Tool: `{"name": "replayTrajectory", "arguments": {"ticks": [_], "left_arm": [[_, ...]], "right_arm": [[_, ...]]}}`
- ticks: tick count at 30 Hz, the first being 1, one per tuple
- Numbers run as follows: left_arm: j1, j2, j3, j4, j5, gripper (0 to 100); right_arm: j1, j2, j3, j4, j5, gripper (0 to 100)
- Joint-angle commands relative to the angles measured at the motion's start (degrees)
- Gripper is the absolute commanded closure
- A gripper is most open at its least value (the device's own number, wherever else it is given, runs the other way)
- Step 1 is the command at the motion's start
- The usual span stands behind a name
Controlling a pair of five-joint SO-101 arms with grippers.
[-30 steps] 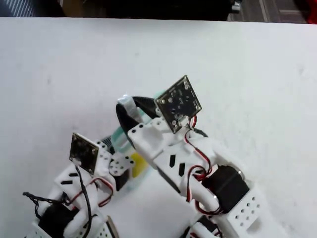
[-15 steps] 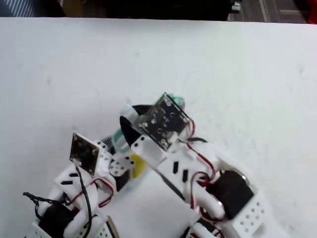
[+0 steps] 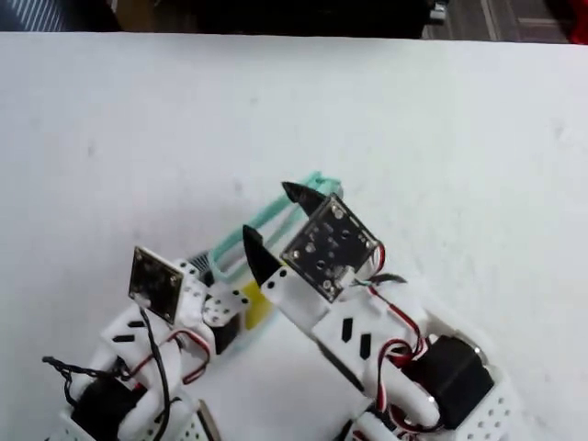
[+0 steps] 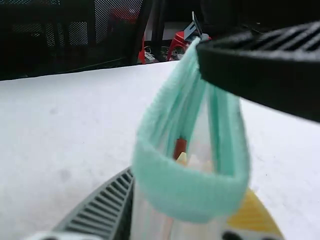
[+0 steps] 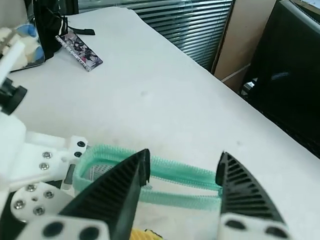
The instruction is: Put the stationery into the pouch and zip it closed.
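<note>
Right gripper [image 3: 269, 214] has lifted off the pouch [image 5: 170, 172] mouth, jaws now wide and empty | left gripper [image 4: 166, 114] clamps the pouch rim, away from table edge | stationery [image 4: 180, 148] inside | likely next: zip.

Pouch [image 4: 185, 187]: rim is showing mint green in a fine woven mesh; body is showing clear and slightly milky.
Yellow piece [image 4: 247, 212], inside the pouch: is showing plain yellow.
Red-tipped piece [image 4: 180, 146], inside the pouch: is showing an orange-red end above a cream part.
Right gripper [image 5: 183, 154]: fingers [image 5: 115, 195] are showing black with ribbed faces; its base is showing white.
Left gripper [image 4: 165, 112]: one finger is showing black with ridges, the other grey with ridges.
Arm shells [image 3: 349, 335]: are showing white, with black slots.
Wires [image 3: 390, 354]: are showing red and black.
Table [image 4: 60, 130]: is showing plain white.
</note>
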Motion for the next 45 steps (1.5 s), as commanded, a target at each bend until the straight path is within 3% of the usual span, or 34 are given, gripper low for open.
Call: {"name": "replayTrajectory", "arguments": {"ticks": [1, 15, 20, 22, 27, 32, 38, 45], "left_arm": [[-0.40, 0.22, -2.02, -0.18, 0.53, 78], [-0.40, 0.22, -2.02, 0.18, 0.53, 79], [-4.44, 0.22, -2.46, -2.02, 0.44, 97], [-7.16, 0.22, -2.64, -2.64, 0.44, 97], [-11.65, 0.22, -2.64, -4.31, 0.62, 98], [-18.15, 0.22, -2.64, -5.89, 0.79, 98], [-19.56, 0.22, -2.29, -6.77, 0.88, 98], [-19.56, 0.22, -2.29, -6.68, 0.62, 98]], "right_arm": [[0.57, 0.40, -2.29, -0.75, 0.35, 80.0], [36.26, 7.87, -7.03, 3.12, 1.41, 80.0], [44.44, 16.66, -6.77, 13.93, 13.36, 80.0], [47.16, 19.91, -6.77, 18.24, 17.76, 80.0], [45.58, 23.34, 0.09, 22.64, 37.27, 80.0], [41.10, 23.43, 16.44, 13.76, 49.93, 79.7], [40.75, 24.04, 29.45, -2.15, 54.86, 79.6], [40.48, 24.13, 31.12, -3.74, 60.66, 79.6]]}}
